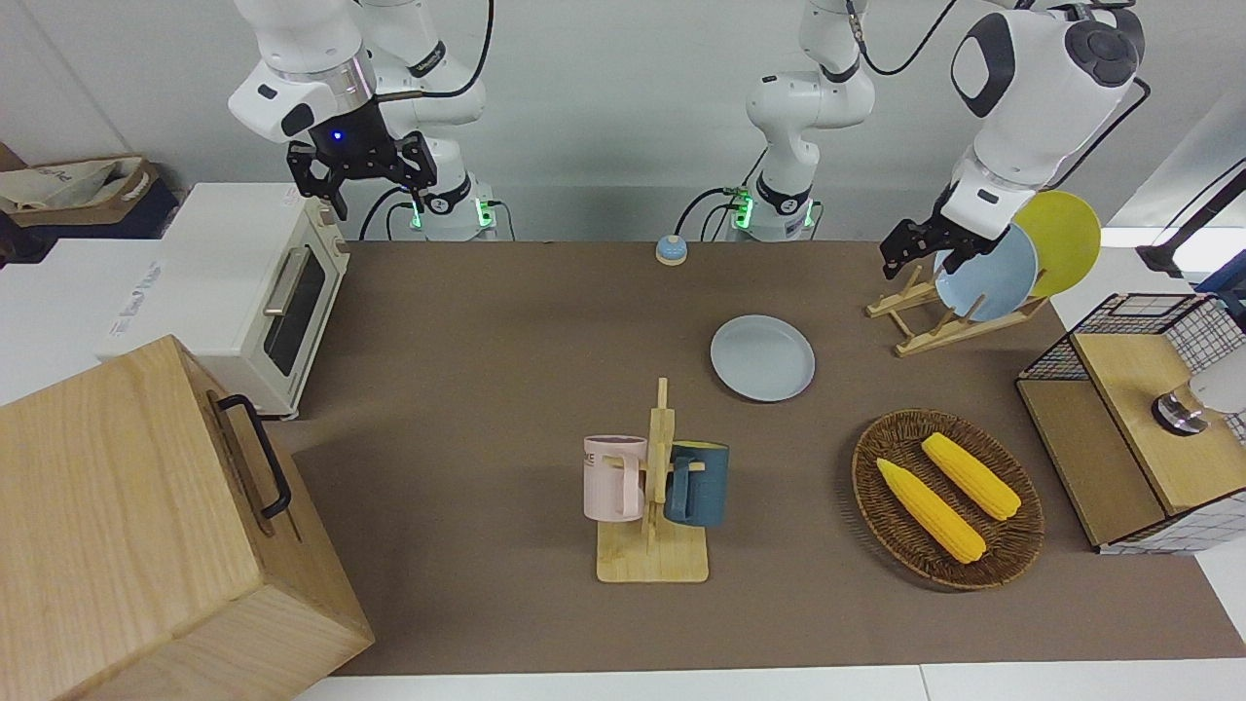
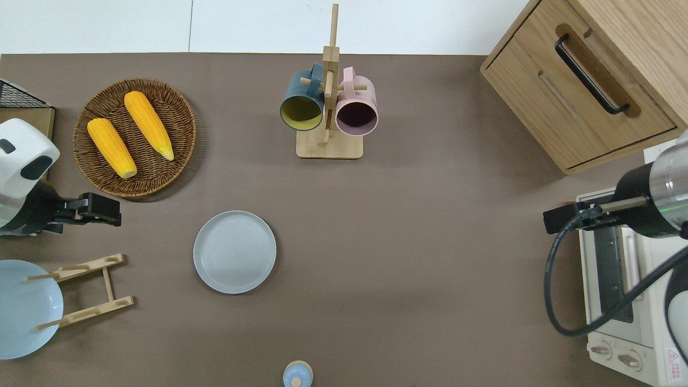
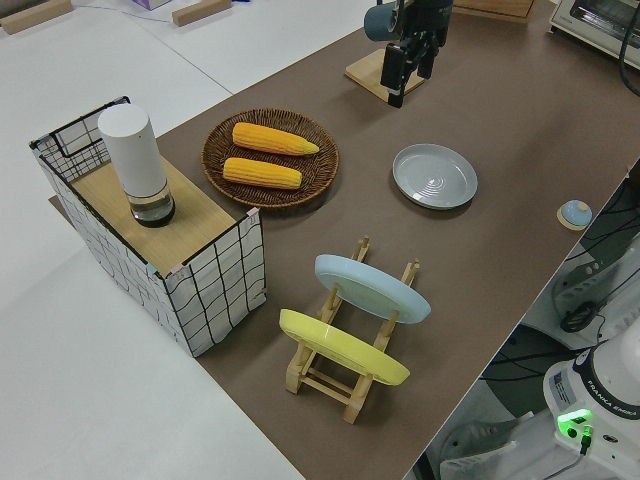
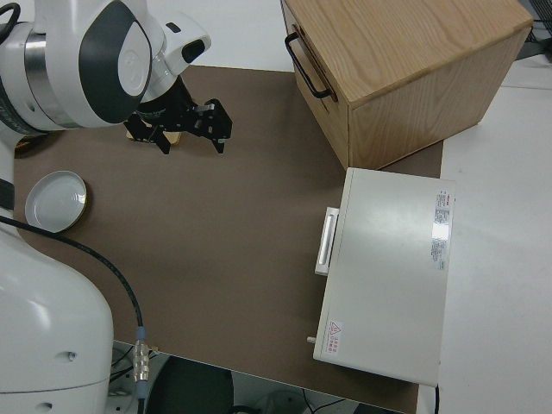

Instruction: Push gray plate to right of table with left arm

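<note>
The gray plate (image 2: 235,251) lies flat on the worktop (image 2: 408,226), and the left hand (image 2: 105,209) hangs in the air well apart from it, over bare brown covering between the wicker basket (image 2: 185,115) of corn and the wooden plate rack (image 2: 86,290). As the overhead view shows it, the plate sits away from the hand toward the right arm's end of the worktop and a little closer to the robots, so the line from hand to plate already runs nearly along the direction of the push. Being round, the plate has no long axis to line up with; what matters is that the hand meets the rim on the edge that faces the left arm's end, roughly through the plate's middle, or the plate will likely swing off to one side. The left hand's fingers are spread wide, pointing almost straight down, though it is high above the surface and would, as a judgement, have to come down to rim height before anything can be shoved. The left hand is plainly the nearer of the two: the right hand (image 1: 360,173) is parked with its fingers spread. Past the plate, along the push line, the worktop runs on bare toward the toaster oven (image 2: 618,301), with the mug stand (image 2: 329,145) lying off that line, farther from the robots.
</note>
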{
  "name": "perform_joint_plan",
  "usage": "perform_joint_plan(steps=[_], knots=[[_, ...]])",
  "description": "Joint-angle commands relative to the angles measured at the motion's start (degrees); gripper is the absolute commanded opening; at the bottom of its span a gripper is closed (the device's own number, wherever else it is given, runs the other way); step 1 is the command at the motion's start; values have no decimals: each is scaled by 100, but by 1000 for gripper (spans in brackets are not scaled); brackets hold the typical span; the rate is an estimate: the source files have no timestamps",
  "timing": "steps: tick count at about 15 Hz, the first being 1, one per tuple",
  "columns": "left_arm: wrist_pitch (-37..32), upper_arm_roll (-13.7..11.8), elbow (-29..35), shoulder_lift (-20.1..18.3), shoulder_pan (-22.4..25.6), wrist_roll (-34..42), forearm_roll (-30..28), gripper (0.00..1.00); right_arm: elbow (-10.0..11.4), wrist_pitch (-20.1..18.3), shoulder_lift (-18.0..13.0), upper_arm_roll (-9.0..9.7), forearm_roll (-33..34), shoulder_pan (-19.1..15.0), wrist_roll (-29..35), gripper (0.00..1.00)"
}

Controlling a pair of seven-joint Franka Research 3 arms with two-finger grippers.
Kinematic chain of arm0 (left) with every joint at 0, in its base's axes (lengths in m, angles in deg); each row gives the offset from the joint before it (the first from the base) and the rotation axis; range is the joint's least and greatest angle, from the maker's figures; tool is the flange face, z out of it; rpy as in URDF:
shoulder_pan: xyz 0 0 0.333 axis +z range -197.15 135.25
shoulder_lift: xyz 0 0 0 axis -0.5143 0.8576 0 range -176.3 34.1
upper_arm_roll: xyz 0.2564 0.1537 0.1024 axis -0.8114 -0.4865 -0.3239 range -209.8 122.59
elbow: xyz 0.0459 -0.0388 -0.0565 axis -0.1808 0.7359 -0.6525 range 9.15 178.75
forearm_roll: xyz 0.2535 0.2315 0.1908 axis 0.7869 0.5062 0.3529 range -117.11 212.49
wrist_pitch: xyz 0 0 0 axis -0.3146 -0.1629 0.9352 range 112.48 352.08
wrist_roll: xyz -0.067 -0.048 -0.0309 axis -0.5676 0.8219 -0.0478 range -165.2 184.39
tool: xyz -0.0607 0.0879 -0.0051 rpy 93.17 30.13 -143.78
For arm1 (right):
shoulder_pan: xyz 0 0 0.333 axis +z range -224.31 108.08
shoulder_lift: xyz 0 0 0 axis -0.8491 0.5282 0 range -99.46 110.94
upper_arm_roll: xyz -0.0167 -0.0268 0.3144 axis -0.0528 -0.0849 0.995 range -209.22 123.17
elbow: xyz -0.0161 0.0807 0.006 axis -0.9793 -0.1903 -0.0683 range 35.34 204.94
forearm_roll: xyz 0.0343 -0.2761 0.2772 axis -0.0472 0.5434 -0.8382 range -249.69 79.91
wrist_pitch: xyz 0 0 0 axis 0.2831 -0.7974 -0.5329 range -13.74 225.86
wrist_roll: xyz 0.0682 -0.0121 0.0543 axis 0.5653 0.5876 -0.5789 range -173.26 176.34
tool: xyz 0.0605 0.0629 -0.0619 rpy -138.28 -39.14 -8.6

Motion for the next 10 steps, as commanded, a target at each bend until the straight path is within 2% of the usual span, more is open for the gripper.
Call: perform_joint_plan(steps=[1, 10], knots=[[-27, 8, 243, 16, -14, -189, -27, 1000, -46, -83, -17, 86, -59, -115, 14, 983], [464, 35, 936, -159, -76, -435, -168, 1000, -46, -83, -17, 77, -59, -115, 14, 983]])
